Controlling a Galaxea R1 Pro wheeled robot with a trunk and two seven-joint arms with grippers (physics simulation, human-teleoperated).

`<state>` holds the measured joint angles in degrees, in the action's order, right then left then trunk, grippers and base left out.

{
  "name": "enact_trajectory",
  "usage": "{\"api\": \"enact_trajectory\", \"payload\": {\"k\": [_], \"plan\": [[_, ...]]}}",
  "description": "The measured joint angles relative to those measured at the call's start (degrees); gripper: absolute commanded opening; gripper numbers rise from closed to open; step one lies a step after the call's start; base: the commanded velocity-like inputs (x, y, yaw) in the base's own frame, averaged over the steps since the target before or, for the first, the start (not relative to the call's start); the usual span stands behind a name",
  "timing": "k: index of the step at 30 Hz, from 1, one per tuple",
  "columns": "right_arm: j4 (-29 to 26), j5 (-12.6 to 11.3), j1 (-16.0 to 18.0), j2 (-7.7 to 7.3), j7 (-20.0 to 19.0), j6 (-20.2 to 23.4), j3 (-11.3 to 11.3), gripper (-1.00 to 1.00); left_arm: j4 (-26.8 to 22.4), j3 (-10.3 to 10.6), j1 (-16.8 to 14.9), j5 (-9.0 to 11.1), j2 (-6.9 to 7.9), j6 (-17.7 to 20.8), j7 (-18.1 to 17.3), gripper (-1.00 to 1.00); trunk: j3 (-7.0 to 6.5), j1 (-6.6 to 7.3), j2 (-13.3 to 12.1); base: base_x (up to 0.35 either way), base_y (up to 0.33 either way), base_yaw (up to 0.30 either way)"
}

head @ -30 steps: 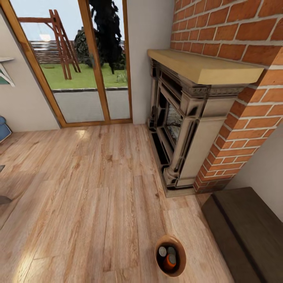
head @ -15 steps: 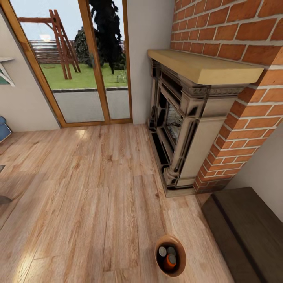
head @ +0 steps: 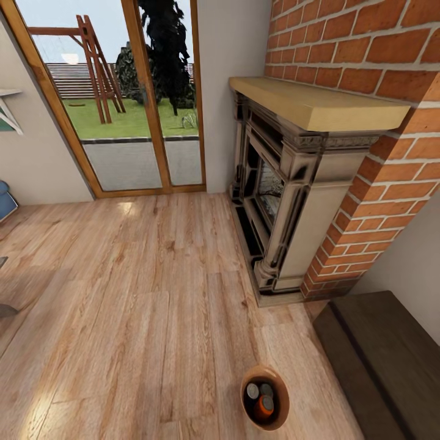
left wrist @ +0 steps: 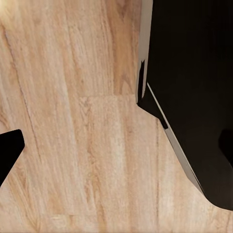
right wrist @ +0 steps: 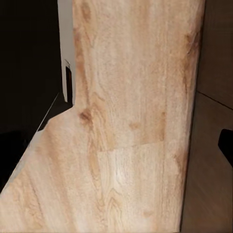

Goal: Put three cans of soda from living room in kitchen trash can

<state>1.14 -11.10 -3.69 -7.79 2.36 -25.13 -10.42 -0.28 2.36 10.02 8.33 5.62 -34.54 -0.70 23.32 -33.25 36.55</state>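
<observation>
Tash can [head: 282, 408] sits on the wood floor [head: 134, 318] at the near edge of the head view, between the fireplace base and a dark bench. Round, tapered bin, tan-brown rim and inner wall, smooth finish. Inside it: three can of soda [head: 261, 397], upright, packed together and touching. Two show grey metal tops, the nearest one shows bright orange side wall [head: 264, 408]; colour of the other two cannot be told from above.

Floor is light plank, visible grain, glossy patches. Fireplace [head: 275, 201] has a carved pale stone surround, dark firebox, flat beige mantel slab [head: 318, 104], red brick chimney wall [head: 366, 55] with pale mortar lines. Wood-framed glass doors [head: 131, 98] show lawn and a wooden climbing frame outside. Dark brown flat-topped bench [head: 385, 354] at the right, matte, just beside the brick.

Left wrist view: plank floor plus a big black angular body [left wrist: 194, 87] with a pale edge; a dark fingertip [left wrist: 7, 153] at one edge and another dark bit at the opposite edge, well apart, so left gripper looks spread, nothing between. Right wrist view: plank floor, dark shapes at both sides, a small dark tip [right wrist: 227, 143] at one edge; right gripper state cannot tell.
</observation>
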Motion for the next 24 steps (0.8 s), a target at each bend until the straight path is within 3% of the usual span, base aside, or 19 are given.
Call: {"api": "enact_trajectory", "payload": {"k": [6, 24], "plan": [[0.00, 0.01, 0.00, 1.32, 0.01, 0.00, 0.04, 1.00, 0.01, -0.01, 0.00, 0.02, -0.05, 0.00, 0.00, 1.00, 0.00, 0.00, 0.00, 0.000, 0.000, 0.000], [0.00, 0.11, 0.00, 1.64, 0.01, 0.00, 0.04, 1.00, 0.01, 0.01, 0.00, -0.01, -0.07, 0.00, 0.00, 1.00, 0.00, 0.00, 0.00, 0.000, 0.000, 0.000]]}}
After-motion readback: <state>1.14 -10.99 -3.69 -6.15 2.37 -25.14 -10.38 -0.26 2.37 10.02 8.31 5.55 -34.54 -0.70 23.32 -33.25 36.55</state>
